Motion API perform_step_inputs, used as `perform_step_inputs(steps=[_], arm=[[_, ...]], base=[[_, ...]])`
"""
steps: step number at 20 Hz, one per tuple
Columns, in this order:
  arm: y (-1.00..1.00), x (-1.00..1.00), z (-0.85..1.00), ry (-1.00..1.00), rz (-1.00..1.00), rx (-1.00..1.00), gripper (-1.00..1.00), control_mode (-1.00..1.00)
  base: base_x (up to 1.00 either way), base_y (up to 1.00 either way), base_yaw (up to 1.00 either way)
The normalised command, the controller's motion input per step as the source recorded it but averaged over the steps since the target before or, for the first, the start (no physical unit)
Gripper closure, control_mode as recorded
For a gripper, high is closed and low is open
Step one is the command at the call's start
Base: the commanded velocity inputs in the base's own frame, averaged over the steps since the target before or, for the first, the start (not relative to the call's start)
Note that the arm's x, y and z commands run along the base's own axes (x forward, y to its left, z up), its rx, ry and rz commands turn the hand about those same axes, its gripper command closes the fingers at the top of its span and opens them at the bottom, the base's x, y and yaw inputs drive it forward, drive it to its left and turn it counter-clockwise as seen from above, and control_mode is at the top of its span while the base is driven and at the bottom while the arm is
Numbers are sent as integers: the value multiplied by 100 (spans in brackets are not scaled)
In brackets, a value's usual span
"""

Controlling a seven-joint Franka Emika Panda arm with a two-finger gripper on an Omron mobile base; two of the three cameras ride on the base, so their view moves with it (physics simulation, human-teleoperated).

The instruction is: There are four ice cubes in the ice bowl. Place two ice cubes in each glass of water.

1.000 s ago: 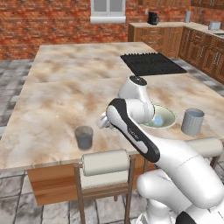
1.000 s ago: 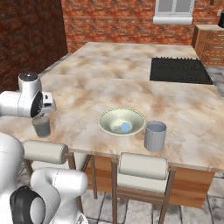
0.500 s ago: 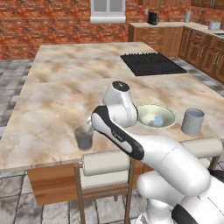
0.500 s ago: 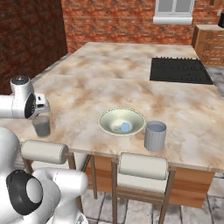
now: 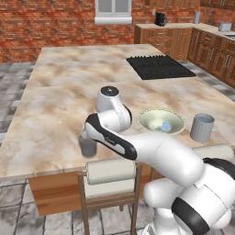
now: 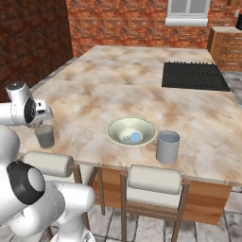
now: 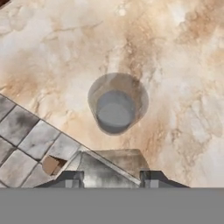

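Dark finger tips of gripper (image 7: 112, 179) part-open above marble counter (image 5: 59, 114); whether an ice cube sits between them, cannot tell. Glass of water (image 7: 116, 105) directly beneath, at counter's near edge. Ice bowl (image 6: 131, 132) at 3 o'clock of it, pale blue and clear ice cubes (image 6: 136, 137) inside; second glass (image 6: 168, 146) just beyond. Stool backs below. No writing visible.

- Left base view: behind-left of the arm, high, facing forward and down over the tabletop (image 5: 59, 105).
- Right base view: behind-right, same tabletop, ice bowl (image 6: 131, 131) and both glasses shared.
- Hand view: close, straight down onto the left glass (image 7: 116, 105) near the tabletop edge.
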Motion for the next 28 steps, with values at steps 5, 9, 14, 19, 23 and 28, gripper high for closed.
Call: perform_step_inputs(steps=[5,9,14,19,23,28], arm=[[1,33,-29,3,0,0,100,-100],[10,33,-41,7,0,0,100,-100],[32,27,-20,4,-1,0,100,-100],[31,20,-11,3,-4,0,100,-100],[0,4,-21,4,-8,0,100,-100],[0,6,-19,2,-8,0,100,-100]], base=[[0,0,0],[0,0,0],[0,0,0],[0,0,0],[0,0,0],[0,0,0]])
